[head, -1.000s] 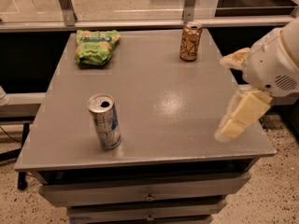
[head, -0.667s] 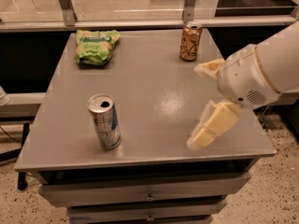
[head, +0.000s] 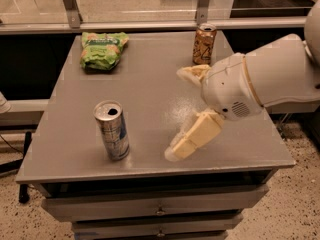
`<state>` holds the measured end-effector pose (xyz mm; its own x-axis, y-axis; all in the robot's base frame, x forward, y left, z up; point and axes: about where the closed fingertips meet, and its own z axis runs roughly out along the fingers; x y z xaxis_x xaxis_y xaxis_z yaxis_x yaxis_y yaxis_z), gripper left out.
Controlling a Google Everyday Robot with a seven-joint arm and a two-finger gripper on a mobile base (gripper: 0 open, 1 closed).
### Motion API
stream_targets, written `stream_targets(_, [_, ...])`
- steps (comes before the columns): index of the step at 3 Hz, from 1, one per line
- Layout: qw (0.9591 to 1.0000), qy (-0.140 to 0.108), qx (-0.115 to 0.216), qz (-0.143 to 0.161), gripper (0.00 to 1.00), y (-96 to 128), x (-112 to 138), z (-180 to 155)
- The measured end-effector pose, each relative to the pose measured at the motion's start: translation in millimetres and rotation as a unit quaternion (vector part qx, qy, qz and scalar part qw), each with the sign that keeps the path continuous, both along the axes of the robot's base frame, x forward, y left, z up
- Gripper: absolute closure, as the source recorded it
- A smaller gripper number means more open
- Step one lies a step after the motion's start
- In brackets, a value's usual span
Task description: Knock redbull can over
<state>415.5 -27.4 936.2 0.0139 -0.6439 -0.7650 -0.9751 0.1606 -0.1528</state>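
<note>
Left of gripper (head: 176, 114): redbull can (head: 112, 130), upright on counter (head: 150, 59), near, not touching.
Can axis: vertical.
Gripper fingers (head: 197, 133): spread, seemingly empty, tips pointing toward can.

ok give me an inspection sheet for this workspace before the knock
surface: grey flat table top, no spills seen
job's things: tall slim silver-and-blue redbull can, upright near the front left, top opened
clutter: short brown-and-gold can upright at the back; green crinkled snack bag lying back left
grippers: cream two-finger end effector open, over the table to the right of the redbull can, not touching it
cables: a thin dark one by the floor at the far left
surroundings: grey drawers below; speckled floor; metal rail behind
</note>
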Motion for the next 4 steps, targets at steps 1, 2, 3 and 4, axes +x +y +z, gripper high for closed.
stream_targets(1, [1.0,-0.001,-0.001,0.0,0.0,0,0,0])
stream_targets(2, [0.9996,-0.009,0.027,-0.005,0.0,7,-3,-8])
stream_targets(3, [0.9965,-0.012,0.083,-0.002,0.0,35,-1,-32])
stream_targets(4, [0.9894,-0.006,0.145,0.003,0.0,75,3,-60])
